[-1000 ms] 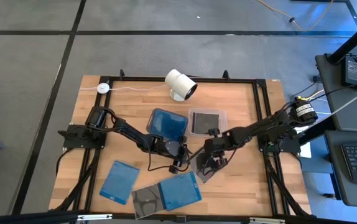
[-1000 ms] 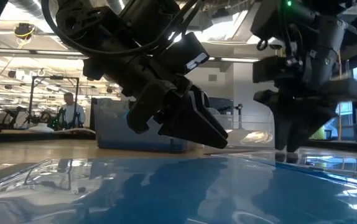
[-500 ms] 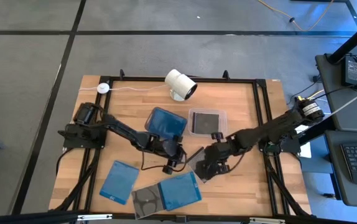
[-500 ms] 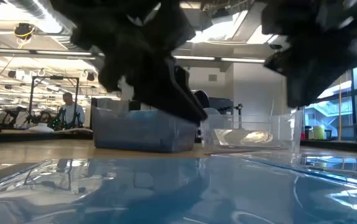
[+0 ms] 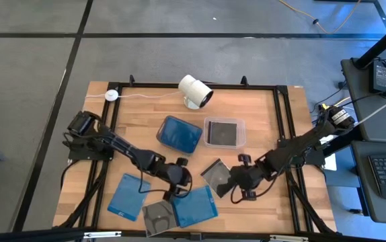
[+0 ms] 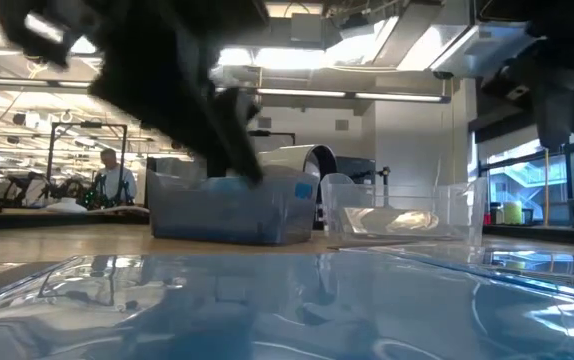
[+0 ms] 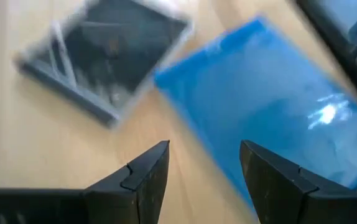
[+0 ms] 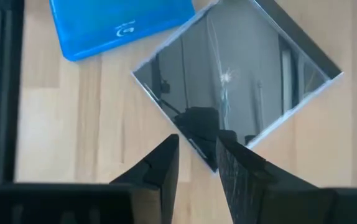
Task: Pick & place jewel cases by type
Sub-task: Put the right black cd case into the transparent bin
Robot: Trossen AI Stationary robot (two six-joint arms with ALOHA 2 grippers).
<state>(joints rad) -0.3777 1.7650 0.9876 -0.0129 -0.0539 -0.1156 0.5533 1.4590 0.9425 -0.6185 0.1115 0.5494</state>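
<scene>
A dark jewel case (image 5: 216, 176) lies flat mid-tabletop (image 5: 260, 128) just beside the right end effector (image 5: 241, 189), whose fingers stand narrowly apart gripping nothing, while the left end effector (image 5: 173, 190), fingers about half open, hovers by a blue case (image 5: 194, 205) and another dark case (image 5: 158, 217).

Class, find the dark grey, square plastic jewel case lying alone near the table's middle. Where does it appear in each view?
High view: dark grey jewel case, just below centre.
Low view: cannot be made out.
Left wrist view: upper left, beside a blue case.
Right wrist view: upper middle, diamond-wise.
Shared landmark: translucent blue jewel case, also at.
</scene>
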